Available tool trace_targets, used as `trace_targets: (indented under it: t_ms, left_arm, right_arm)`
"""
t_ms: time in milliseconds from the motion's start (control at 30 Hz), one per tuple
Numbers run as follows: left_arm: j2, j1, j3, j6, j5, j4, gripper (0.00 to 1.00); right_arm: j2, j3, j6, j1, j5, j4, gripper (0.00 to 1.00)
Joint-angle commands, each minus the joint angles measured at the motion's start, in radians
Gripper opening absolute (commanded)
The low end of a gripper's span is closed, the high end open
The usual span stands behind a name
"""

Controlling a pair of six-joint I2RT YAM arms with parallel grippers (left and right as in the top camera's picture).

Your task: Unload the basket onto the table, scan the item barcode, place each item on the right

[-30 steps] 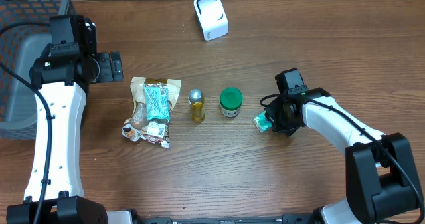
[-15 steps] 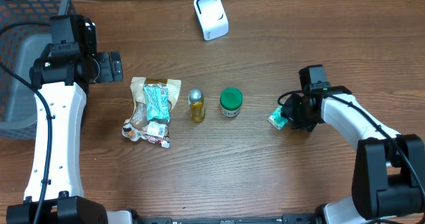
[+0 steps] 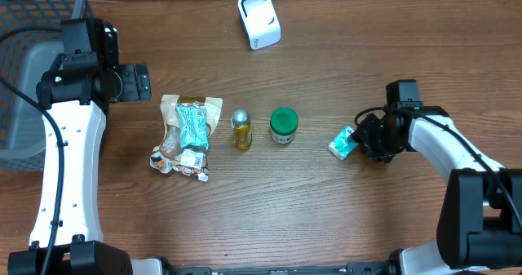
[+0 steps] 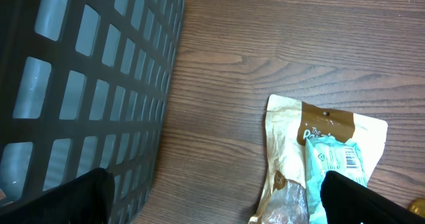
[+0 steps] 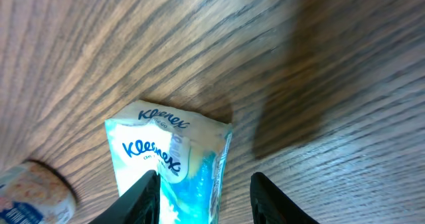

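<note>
Wood-grain table (image 3: 269, 218) fills the overhead view. Nearest the right arm, the tissue pack (image 3: 342, 142) lies flat on the wood. Its near end is cut off by the bottom edge of the right wrist view. There the right gripper (image 5: 204, 187) stands parted to either side of the pack; one finger (image 5: 265, 197) is clear of the wrapper, and whether the other touches it I cannot tell. A pale rounded thing (image 5: 33, 191) in that view's corner is too cropped to name.

A second ago the pack lay further left, nearer the green-lidded jar (image 3: 284, 126). Pack and gripper have since shifted right, and the fingers have widened. The left arm has not moved.

Counted: one tissue pack, one jar, one gold bottle (image 3: 241, 129), one snack bag (image 3: 186, 140) with one teal packet (image 3: 193, 124) on it, and one basket (image 3: 24, 79).

The left gripper (image 4: 212, 177) is spread wide over bare wood beside the basket. Farthest back, one white scanner (image 3: 259, 19) stands well apart from the pack.
</note>
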Motion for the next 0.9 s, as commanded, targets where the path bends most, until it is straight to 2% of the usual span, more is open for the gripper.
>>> trace_targets:
  t_ms: [0,367,567,767,867]
  left_arm:
    - [-0.015,0.0,0.023,0.019,-0.005,0.003,1.0]
    - [-0.015,0.0,0.023,0.019,-0.005,0.003,1.0]
    - [-0.015,0.0,0.023,0.019,-0.005,0.003,1.0]
    - [-0.015,0.0,0.023,0.019,-0.005,0.003,1.0]
    - [-0.015,0.0,0.023,0.019,-0.005,0.003,1.0]
  right_arm:
    - [-0.036,0.002,-0.02,-0.013,-0.04,-0.002,0.41]
    - [-0.028,-0.008,-0.008,-0.008,-0.04,0.014,0.37]
    - [-0.028,-0.067,-0.008,0.01,-0.037,0.09,0.36]
    - [-0.028,-0.091,0.014,0.033,0.024,0.112,0.29]
    - [-0.029,-0.087,0.013,0.035,0.042,0.111,0.06]
